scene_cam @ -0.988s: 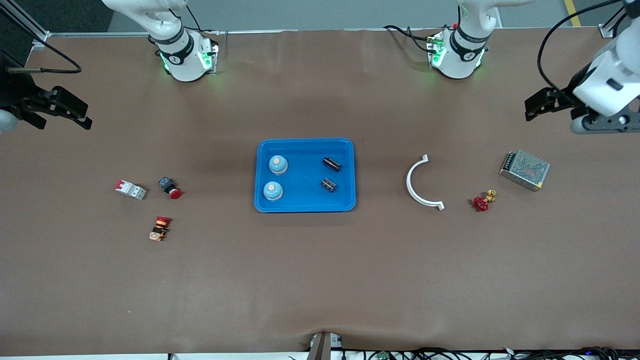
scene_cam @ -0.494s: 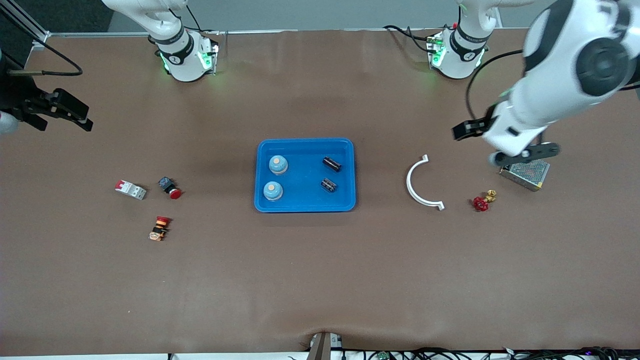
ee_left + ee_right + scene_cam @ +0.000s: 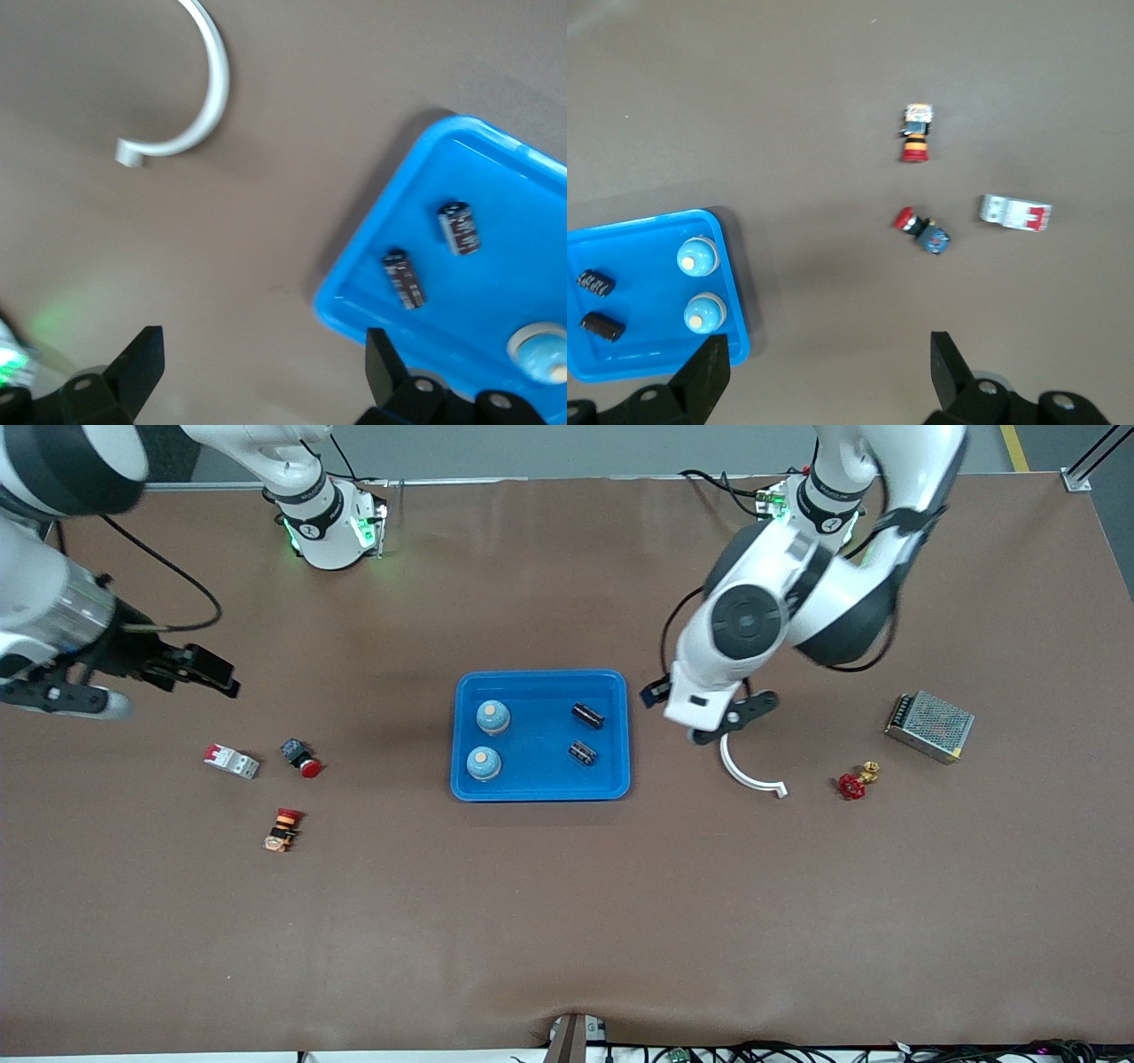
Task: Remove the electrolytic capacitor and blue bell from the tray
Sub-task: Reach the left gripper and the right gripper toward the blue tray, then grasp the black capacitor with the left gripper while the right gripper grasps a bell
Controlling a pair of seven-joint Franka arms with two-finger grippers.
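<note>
A blue tray (image 3: pixel 540 784) sits mid-table. In it lie two light-blue bells (image 3: pixel 493 716) (image 3: pixel 484 763) and two black capacitors (image 3: pixel 587 715) (image 3: pixel 581 752). My left gripper (image 3: pixel 657 692) hangs open and empty over the table beside the tray's edge toward the left arm's end. Its wrist view shows the tray (image 3: pixel 496 292), both capacitors (image 3: pixel 458 227) (image 3: pixel 403 279) and one bell (image 3: pixel 540 350) past the open gripper (image 3: pixel 266 354). My right gripper (image 3: pixel 213 671) is open and empty above the table toward the right arm's end. Its wrist view (image 3: pixel 828 359) shows the tray (image 3: pixel 647 292) and the bells (image 3: pixel 698 257).
A white arc (image 3: pixel 749 778), a red valve (image 3: pixel 855 781) and a metal power supply (image 3: pixel 929 725) lie toward the left arm's end. A white breaker (image 3: pixel 231 761), a red push button (image 3: pixel 301 758) and an orange-red switch (image 3: pixel 283 829) lie toward the right arm's end.
My left arm has swung from its end of the table in to the tray's edge. My right gripper has moved a little toward the tray. The objects have not moved.
</note>
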